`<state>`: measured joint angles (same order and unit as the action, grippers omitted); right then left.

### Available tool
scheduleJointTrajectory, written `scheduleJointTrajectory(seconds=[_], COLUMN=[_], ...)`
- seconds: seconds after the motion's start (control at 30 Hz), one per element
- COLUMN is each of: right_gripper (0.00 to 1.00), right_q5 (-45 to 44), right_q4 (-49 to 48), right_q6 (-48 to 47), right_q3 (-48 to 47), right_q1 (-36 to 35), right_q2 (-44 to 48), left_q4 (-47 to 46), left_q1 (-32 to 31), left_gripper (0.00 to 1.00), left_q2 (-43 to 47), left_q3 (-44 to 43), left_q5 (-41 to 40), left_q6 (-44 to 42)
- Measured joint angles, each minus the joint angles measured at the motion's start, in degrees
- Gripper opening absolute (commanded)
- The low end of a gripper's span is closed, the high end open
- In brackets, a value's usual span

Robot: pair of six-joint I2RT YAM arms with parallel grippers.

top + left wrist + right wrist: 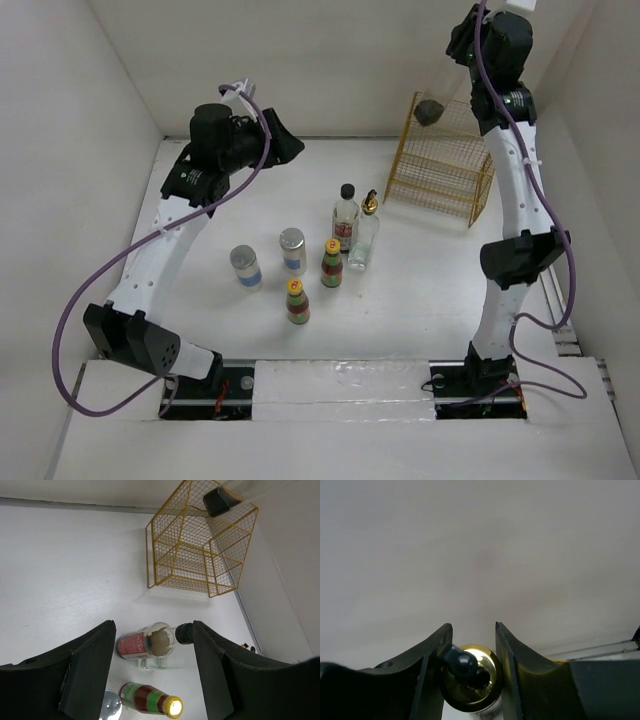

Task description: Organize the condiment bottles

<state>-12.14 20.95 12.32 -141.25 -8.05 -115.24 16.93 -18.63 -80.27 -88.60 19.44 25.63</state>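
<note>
Six bottles stand mid-table: a black-capped bottle (345, 215) with a red-white label, a clear gold-capped bottle (364, 238), two yellow-capped red-green bottles (331, 263) (297, 300) and two silver-lidded jars (292, 250) (245, 267). My right gripper (476, 42) is raised high at the back right. It is shut on the gold cap (470, 677) of the second clear bottle (450, 82), which hangs above the yellow basket. My left gripper (278, 135) is open and empty, above the back left. Its view shows the black-capped bottle (150, 642) and a yellow-capped one (150, 700).
The yellow wire basket (440, 165) stands at the back right by the walls, and also shows in the left wrist view (200, 555). White walls close the table on the left, back and right.
</note>
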Motion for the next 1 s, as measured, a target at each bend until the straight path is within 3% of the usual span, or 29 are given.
scheduleJointTrajectory(seconds=[1.0], right_gripper=[0.0], right_q5=[-24.4], right_q4=[-11.4], right_q6=[5.9], right_q3=[-5.1], right_q1=[0.9], right_q2=[-8.3], left_q4=[0.5], left_q1=[0.0], left_gripper=[0.58], left_q2=[-3.4], left_q3=[-2.4], left_q5=[-0.7], left_q6=[-0.1])
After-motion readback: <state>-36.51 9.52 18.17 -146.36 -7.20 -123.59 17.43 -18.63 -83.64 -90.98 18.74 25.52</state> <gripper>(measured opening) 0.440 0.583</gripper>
